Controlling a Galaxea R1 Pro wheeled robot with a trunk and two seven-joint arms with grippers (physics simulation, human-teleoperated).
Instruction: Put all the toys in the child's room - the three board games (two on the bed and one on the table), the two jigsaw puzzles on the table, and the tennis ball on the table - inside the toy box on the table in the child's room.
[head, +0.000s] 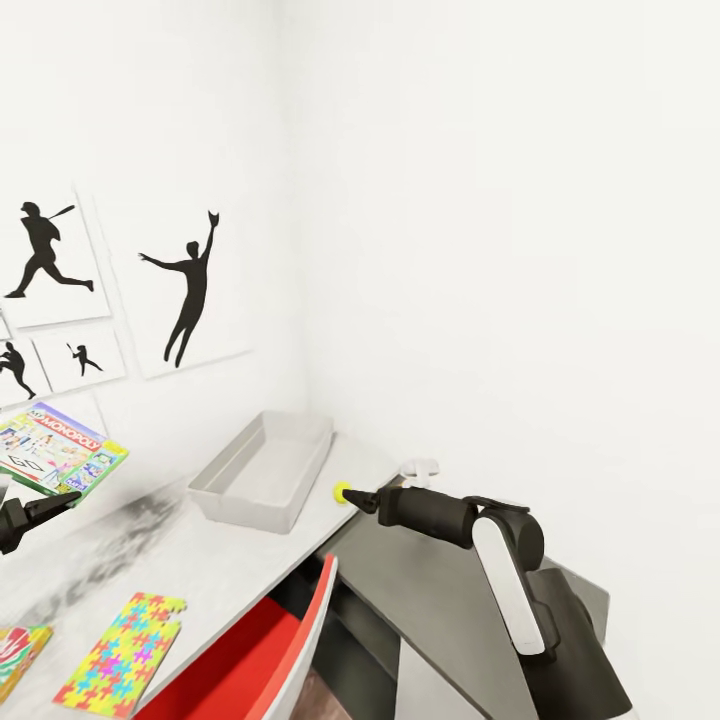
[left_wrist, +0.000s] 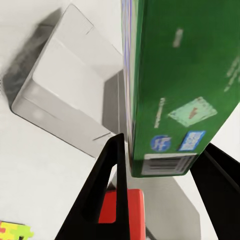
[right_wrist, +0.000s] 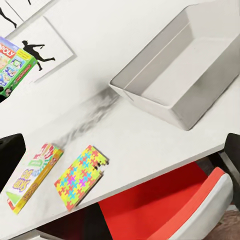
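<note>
The left gripper (left_wrist: 160, 160) has its black jaws closed on the bottom edge of a green-edged flat board game box with a pale busy cover (head: 58, 448), holding it in the air above the left part of the pale grey surface (head: 200, 570), well apart from the shallow light grey open toy box (head: 265, 468). The right gripper (head: 352, 495) is open and empty; a small yellow-green tennis ball (head: 341, 491) lies on the surface beyond its tip, near the toy box's right corner. The toy box sits by the wall corner. A multicoloured jigsaw puzzle slab with knobbly edges (head: 125, 653) lies near the front edge, just beside a red-and-white flat game box (right_wrist: 34, 176). Open surface lies between these and the toy box. A red chair (head: 250, 655) sits tucked under the front edge.
</note>
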